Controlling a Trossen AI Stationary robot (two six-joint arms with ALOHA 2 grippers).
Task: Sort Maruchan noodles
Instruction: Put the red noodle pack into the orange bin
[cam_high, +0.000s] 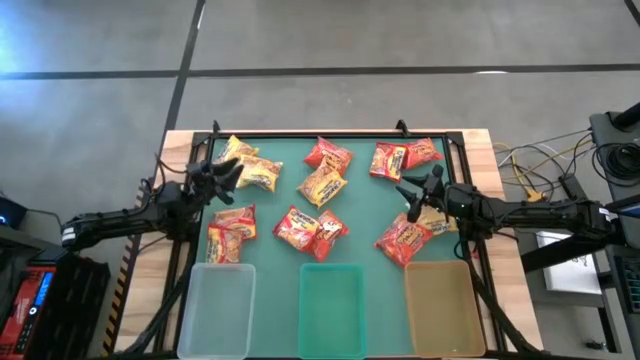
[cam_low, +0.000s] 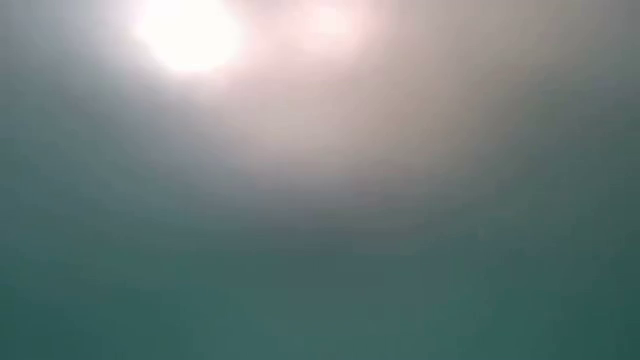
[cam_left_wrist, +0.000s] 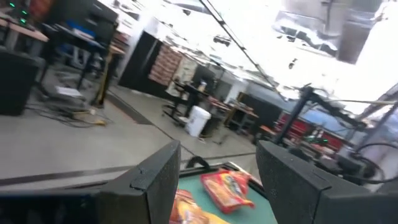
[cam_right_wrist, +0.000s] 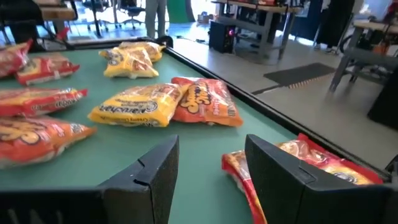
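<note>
While over scattered noodle packets, left tool and right tool both spread, empty.

Grey concrete floor crossed by dark seam lines. Desks and dark equipment racks seen beyond, cables on floor, bright overhead glare.

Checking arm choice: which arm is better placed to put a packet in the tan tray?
Probably the right: its open pincer hovers by red packets just above the tan tray; the left pincer is across the table.
</note>
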